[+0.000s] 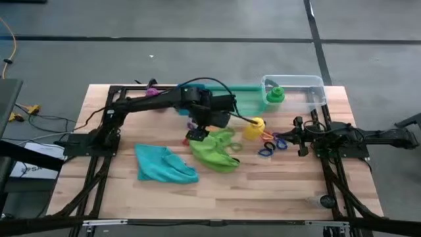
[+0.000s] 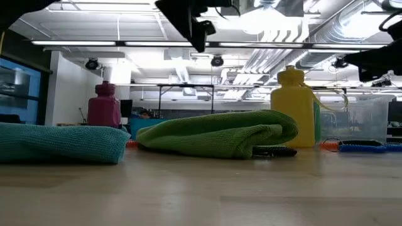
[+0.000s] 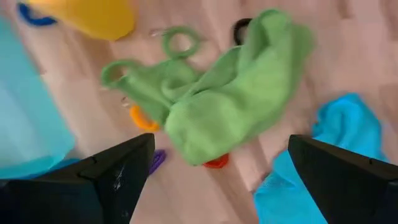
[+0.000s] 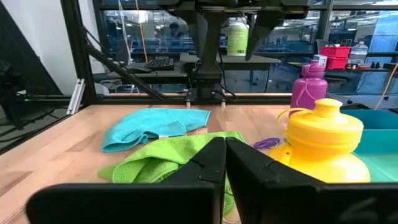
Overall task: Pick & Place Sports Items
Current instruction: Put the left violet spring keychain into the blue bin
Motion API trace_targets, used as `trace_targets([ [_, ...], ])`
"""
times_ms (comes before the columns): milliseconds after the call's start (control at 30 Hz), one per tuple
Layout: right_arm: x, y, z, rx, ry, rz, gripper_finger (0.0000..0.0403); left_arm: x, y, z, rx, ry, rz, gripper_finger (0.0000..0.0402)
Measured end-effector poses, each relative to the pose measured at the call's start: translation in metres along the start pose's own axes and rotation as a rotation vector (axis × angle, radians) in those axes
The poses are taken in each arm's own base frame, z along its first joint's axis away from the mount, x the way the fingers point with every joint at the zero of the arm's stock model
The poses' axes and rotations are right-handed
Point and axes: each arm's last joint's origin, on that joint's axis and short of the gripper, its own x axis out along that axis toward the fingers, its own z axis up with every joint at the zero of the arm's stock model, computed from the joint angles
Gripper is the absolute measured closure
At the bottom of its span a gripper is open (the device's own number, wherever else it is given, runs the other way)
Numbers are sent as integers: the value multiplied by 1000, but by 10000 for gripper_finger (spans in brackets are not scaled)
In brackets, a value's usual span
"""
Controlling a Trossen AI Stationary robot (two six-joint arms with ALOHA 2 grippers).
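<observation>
Nearest to the front edge of the table (image 1: 217, 201) we see the teal cloth (image 1: 164, 164), lying crumpled toward the left side. Just behind it, near the middle, lies the lime-green cloth (image 1: 216, 150) in a loose heap, with a red ring (image 3: 216, 162) and an orange ring (image 3: 143, 119) peeking out at its border. Above this cloth hangs the left gripper (image 3: 217, 180), its fingers spread wide and holding nothing; it does not touch the cloth. A little further, on the right of the green cloth, the yellow bottle (image 1: 254, 128) stands upright, and some blue and orange rings (image 1: 272, 145) lie on the wood just beside it. The right gripper (image 1: 297, 137) waits near the right edge, low over the table, with its two fingers pressed together and nothing between them. Further back, close to the rear edge, the purple bottle (image 2: 104, 105) stands upright on the left side. At the rear right corner we find the clear bin (image 1: 309, 89), and the green bottle (image 1: 275, 95) is inside it. A teal-green bin (image 1: 243, 99) stands touching the clear one on its left.
</observation>
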Motion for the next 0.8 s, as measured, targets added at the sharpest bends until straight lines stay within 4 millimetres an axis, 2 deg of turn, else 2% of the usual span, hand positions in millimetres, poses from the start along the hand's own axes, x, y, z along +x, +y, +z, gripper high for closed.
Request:
trace_targets([
  [167, 0, 0, 0, 0, 0, 0, 403, 3, 16, -8, -17, 11, -11, 101],
  [467, 0, 0, 0, 0, 0, 0, 403, 37, 39, -27, -29, 114, -50, 101],
  [633, 0, 0, 0, 0, 0, 0, 403, 45, 40, -38, 21, 74, 3, 101],
  [800, 0, 0, 0, 0, 0, 0, 403, 62, 38, -59, 49, 21, 69, 101],
])
